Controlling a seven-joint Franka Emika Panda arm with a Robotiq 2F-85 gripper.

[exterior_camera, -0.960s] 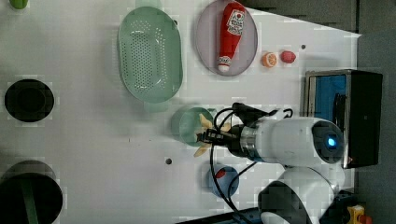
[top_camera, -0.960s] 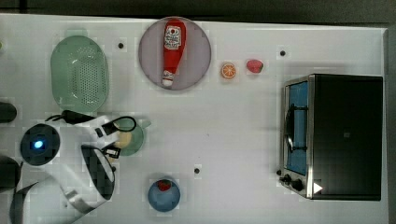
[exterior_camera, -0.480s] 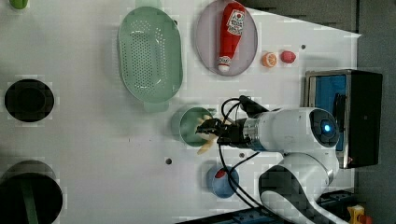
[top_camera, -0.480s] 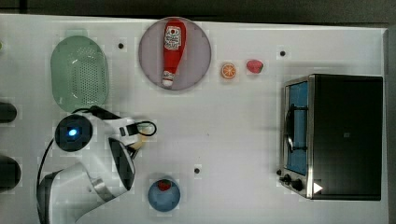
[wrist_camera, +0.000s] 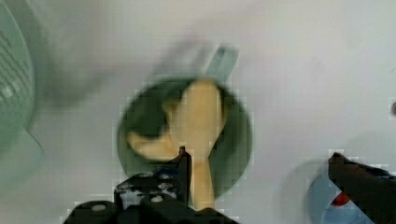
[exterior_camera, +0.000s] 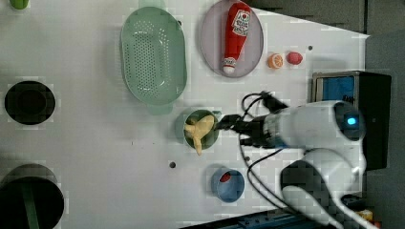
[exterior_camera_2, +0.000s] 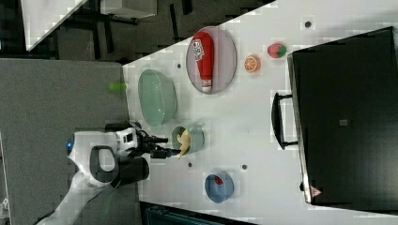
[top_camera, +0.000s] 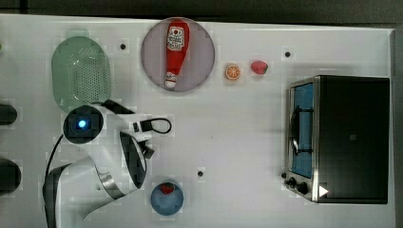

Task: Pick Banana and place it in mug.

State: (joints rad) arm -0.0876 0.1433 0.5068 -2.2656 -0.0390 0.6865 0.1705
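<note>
Surface: white table, mug beside basket.
Gripper: my fingers spread apart, nothing held.
Risk: banana overhangs rim; it may tip out.

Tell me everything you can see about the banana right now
The banana is a small, pale cream-yellow toy fruit, smooth like plastic, curved, with what looks like a peeled flap branching off one side. It sits in the pale green mug, leaning on the rim, its slim end sticking out over the edge toward the blue bowl. In the left view, the open claw is just to its right, apart from it. I cannot tell if its lower end reaches the mug's bottom.
</note>
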